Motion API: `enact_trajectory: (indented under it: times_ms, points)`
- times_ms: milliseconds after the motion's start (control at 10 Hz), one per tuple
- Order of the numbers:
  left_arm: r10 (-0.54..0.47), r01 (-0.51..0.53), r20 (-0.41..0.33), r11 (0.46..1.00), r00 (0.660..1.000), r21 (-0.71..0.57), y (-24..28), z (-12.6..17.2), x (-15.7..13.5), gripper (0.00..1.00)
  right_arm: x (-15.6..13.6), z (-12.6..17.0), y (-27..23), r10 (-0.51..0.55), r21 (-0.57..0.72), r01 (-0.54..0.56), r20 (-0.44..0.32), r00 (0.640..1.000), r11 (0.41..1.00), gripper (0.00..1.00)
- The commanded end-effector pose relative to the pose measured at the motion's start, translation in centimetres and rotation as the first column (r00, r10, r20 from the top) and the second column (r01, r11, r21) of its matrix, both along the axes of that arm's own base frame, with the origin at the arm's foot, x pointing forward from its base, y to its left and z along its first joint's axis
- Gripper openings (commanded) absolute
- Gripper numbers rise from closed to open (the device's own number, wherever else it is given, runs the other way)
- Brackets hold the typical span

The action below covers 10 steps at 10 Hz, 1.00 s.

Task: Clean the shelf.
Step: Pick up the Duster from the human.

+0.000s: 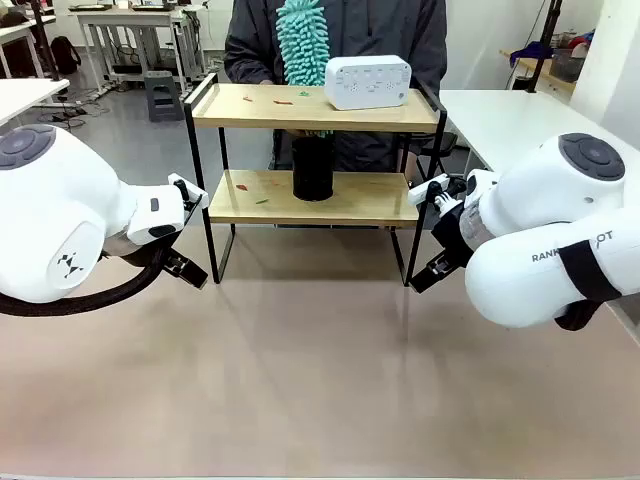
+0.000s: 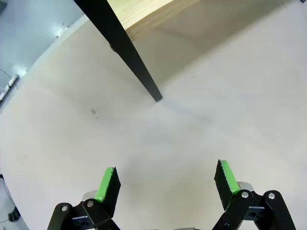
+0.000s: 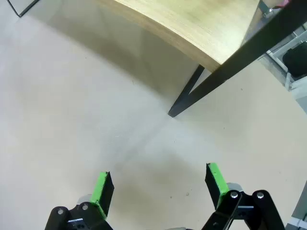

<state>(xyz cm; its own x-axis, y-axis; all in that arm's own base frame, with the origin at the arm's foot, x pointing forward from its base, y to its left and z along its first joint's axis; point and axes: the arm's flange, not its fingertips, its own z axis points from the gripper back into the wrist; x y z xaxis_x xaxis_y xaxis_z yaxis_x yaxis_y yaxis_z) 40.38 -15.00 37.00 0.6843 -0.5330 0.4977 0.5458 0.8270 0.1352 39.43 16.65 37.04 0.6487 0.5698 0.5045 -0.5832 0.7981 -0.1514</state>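
The small two-tier shelf (image 1: 250,108), two light wooden boards in a thin black metal frame, stands at the far middle of the pale table (image 1: 300,390), right in front of a person in a dark jacket (image 1: 400,30). Little red and green scraps (image 1: 283,101) lie on its top board beside a white boxy device (image 1: 368,81). Another green fleck (image 1: 262,201) sits on the lower board, and I take these bits to be what wants clearing. A teal fluffy duster (image 1: 302,42) stands upright in a black cylindrical holder (image 1: 313,168) on the lower board, its head showing above the top board. It looks parked there to be handy for the job, and the person has a hand on it. The white left arm (image 1: 70,210) crouches low by the shelf's front leg (image 2: 129,52) on its own side. The white right arm (image 1: 560,230) mirrors it at the other front leg (image 3: 192,96). Both wrists tip down toward the table. The left arm's jaws are apart, green pads (image 2: 109,182) spread over bare table just short of the leg. The right arm's jaws are likewise apart, pads (image 3: 103,188) holding nothing. To me it reads as a ready stance flanking the shelf, with the cleaning not yet begun.
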Motion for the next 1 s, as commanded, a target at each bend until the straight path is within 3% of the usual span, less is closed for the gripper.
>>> enact_trajectory:
  times_ms: [0, 900]
  points:
    - [0.000, 0.000, 0.000, 1.000, 1.000, 0.000, 0.00, 0.01, 0.00, 1.00, 0.00, 0.00, 0.00, 0.000, 0.000, 0.000, 0.000, 1.000, 1.000, 1.00]
    - [0.000, 0.000, 0.000, 1.000, 1.000, 0.000, 0.00, 0.01, 0.00, 1.00, 0.00, 0.00, 0.00, 0.000, 0.000, 0.000, 0.000, 1.000, 1.000, 1.00]
